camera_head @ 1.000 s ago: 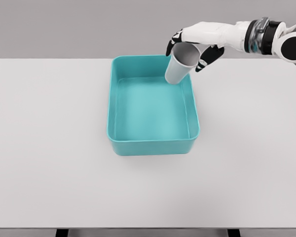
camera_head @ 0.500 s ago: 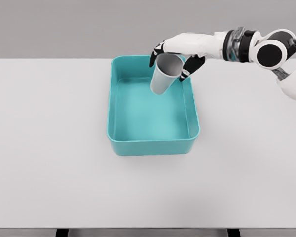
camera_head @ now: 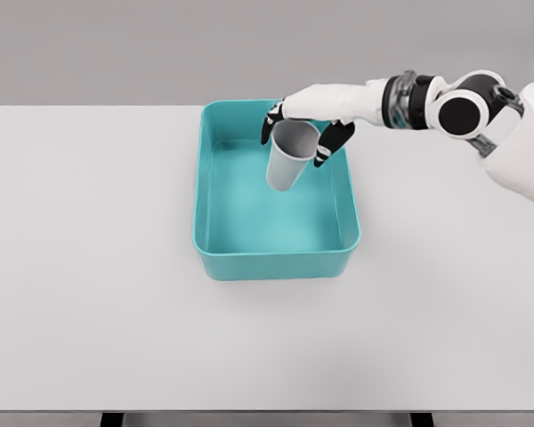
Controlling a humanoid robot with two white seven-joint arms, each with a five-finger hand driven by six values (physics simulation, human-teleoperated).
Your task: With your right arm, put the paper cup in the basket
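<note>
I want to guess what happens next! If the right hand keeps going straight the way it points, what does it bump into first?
The right hand points left, holding the paper cup over the basket. It would probably meet the basket's left wall first, though height is unclear.

A single head view looks down and forward from above the near edge of the bench (camera_head: 89,311), at middling range, taking in its whole width up to the grey wall behind.
</note>
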